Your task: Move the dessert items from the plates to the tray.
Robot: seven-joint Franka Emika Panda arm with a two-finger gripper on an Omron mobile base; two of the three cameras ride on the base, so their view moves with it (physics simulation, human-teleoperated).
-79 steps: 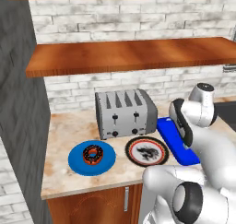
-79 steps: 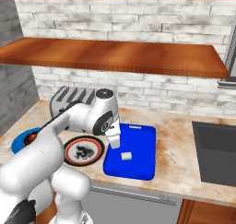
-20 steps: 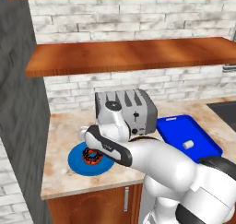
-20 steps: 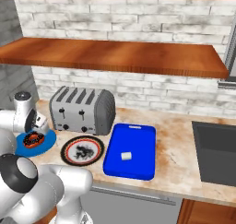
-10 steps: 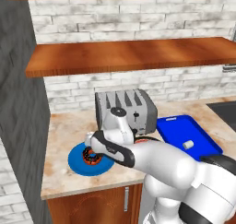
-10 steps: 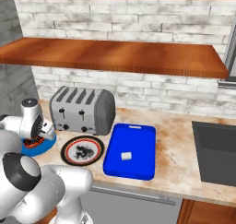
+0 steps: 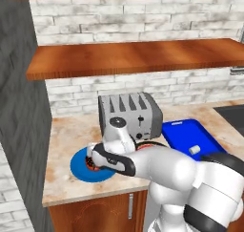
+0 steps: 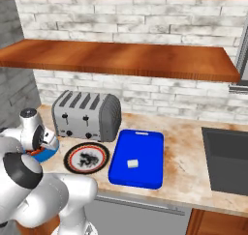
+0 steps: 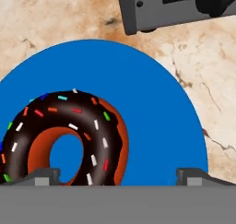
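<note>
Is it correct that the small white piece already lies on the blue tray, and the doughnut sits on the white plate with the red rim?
Not quite. The white piece does lie on the blue tray, but the doughnut sits on the plain blue plate, as the hand view shows. The white plate with the red rim carries no dessert in the right base view.

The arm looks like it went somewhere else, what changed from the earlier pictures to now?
The arm swung from over the blue tray across to the round blue plate, and the gripper came down over the doughnut, which sits on that plate ungrasped. Unchanged: the small white piece on the tray, the patterned plate, the toaster.
</note>
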